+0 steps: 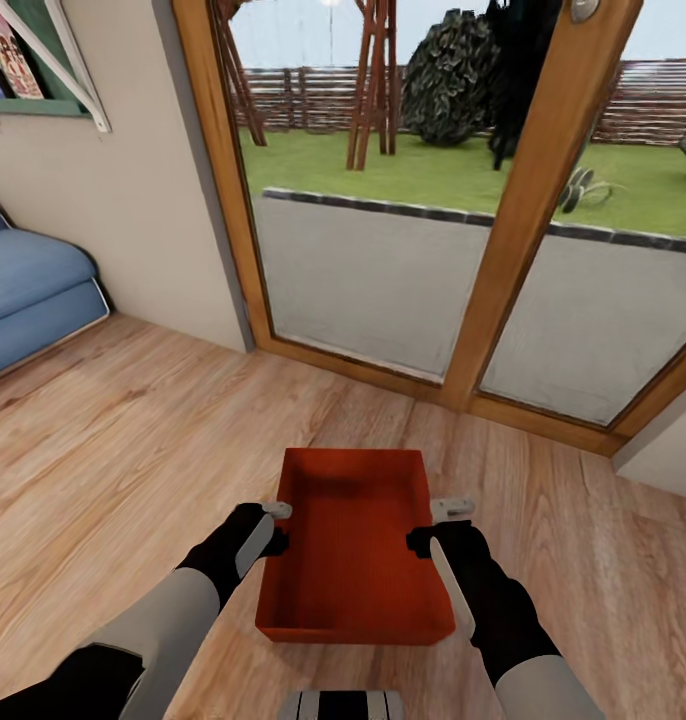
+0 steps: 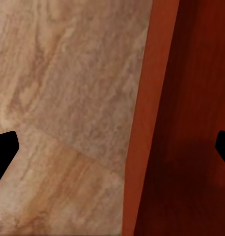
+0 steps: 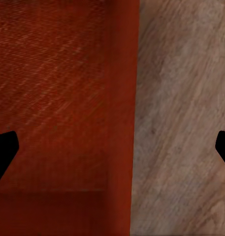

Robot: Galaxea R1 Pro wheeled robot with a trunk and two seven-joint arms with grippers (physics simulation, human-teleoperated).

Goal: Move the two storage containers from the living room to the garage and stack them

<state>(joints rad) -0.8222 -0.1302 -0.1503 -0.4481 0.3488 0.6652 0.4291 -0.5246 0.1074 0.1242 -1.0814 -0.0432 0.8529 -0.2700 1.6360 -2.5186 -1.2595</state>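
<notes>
Head view, nearest field: we saw the robot's two dark forearms reaching forward and down, one to each side of a single orange-red storage container (image 1: 351,560). Our left gripper (image 1: 275,528) stood at the container's left long wall, about midway along it, and our right gripper (image 1: 438,525) stood at the right long wall, roughly opposite. The container lay between the two grippers, its long axis running away from the robot and its open top upward, showing a flat bottom and low straight walls. It sat over the light wood plank floor (image 1: 113,440); we could not tell from this view whether it rested on the planks or was lifted clear.

Left wrist view: the left gripper (image 2: 112,150) had its two dark fingertips spread wide, one over the planks and one over the container's interior, with the container's wall (image 2: 146,123) running between them. We read the jaws as apart, straddling the wall without clamping it.

Right wrist view: the right gripper (image 3: 112,150) showed the same arrangement, fingertips far apart and the container's wall (image 3: 123,118) passing between them.

Farther off, a blue sofa (image 1: 28,295) stood at the left against a beige wall, and wood-framed glass doors (image 1: 463,230) closed the room ahead, with lawn and a fence beyond.
</notes>
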